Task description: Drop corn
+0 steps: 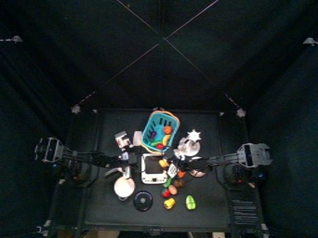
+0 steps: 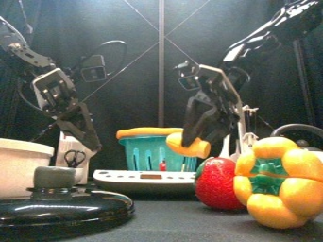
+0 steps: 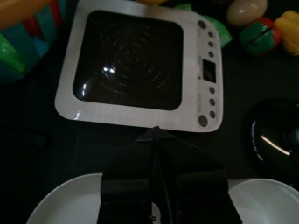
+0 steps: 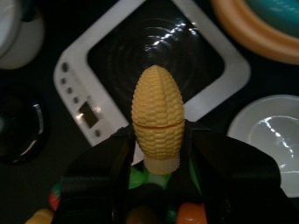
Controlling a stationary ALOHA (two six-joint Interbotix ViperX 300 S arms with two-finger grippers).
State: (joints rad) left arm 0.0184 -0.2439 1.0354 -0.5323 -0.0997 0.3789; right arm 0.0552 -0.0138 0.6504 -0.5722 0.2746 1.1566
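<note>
Right wrist view shows my right gripper (image 4: pixel 156 166) clenched on the yellow plastic corn cob (image 4: pixel 156 112), its long axis pointing outward. It hangs over the white induction cooktop (image 4: pixel 146 74) (teal basket (image 2: pixel 161 149) just behind), so I judge release drops it there.

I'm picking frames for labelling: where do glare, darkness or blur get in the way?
Right wrist view: the corn is sharp, and glare streaks the cooktop glass. Left wrist view: the left gripper is a dark mass and the toys behind look soft. Front view: the pepper looms near; the backdrop is black. Top view: everything is small and dim.
</note>
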